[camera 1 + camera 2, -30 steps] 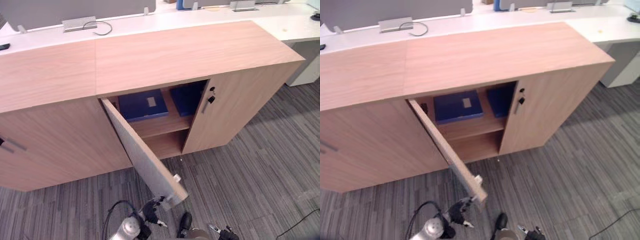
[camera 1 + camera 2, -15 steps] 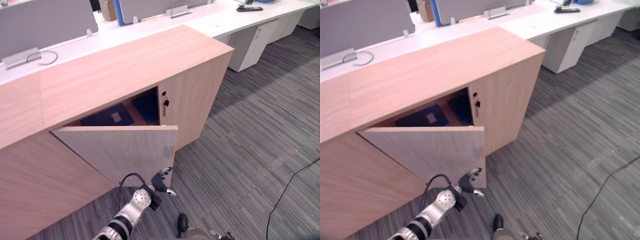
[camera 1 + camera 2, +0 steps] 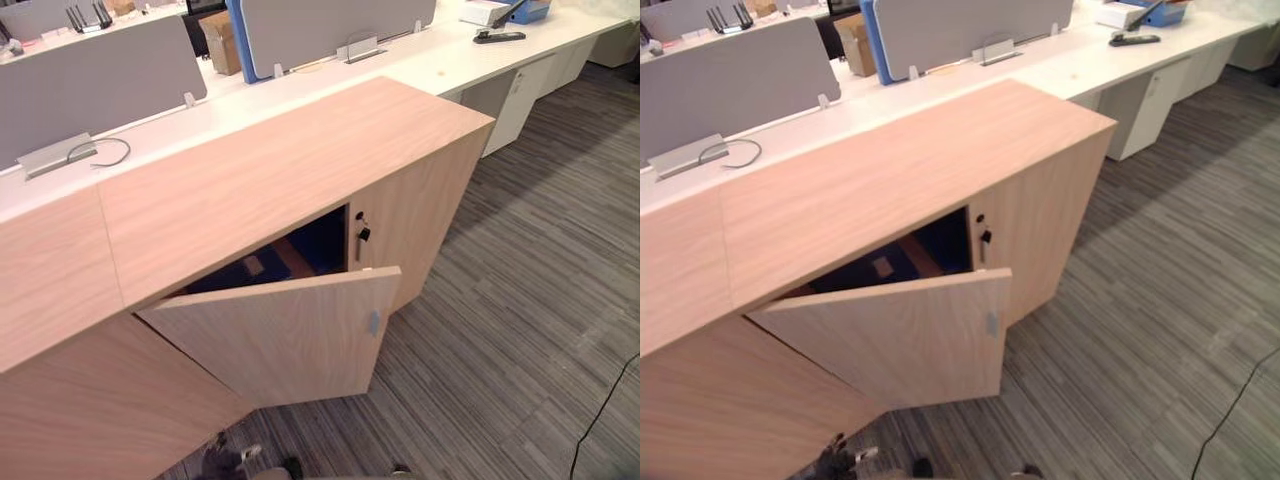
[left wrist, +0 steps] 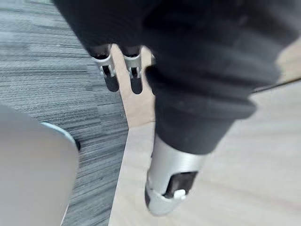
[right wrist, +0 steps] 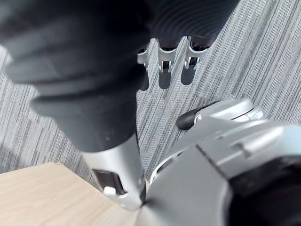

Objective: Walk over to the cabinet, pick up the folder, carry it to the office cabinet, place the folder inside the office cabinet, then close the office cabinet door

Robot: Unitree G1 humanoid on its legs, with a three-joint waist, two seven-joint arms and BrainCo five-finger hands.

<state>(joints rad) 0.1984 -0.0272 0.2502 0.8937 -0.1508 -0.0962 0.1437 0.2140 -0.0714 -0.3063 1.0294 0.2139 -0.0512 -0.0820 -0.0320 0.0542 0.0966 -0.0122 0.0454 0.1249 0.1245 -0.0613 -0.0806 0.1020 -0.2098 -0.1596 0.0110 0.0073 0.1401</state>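
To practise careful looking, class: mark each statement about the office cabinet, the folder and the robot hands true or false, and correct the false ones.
1. The office cabinet door is fully shut. False: it stands ajar, and the gap shows the inside.
2. A blue folder lies inside the cabinet. True.
3. The left robot hand grips the door's handle. False: its fingers are straight and hold nothing.
4. A key sits in the neighbouring door's lock. True.
5. The right robot hand holds a folder. False: its fingers are straight and empty, over the carpet.
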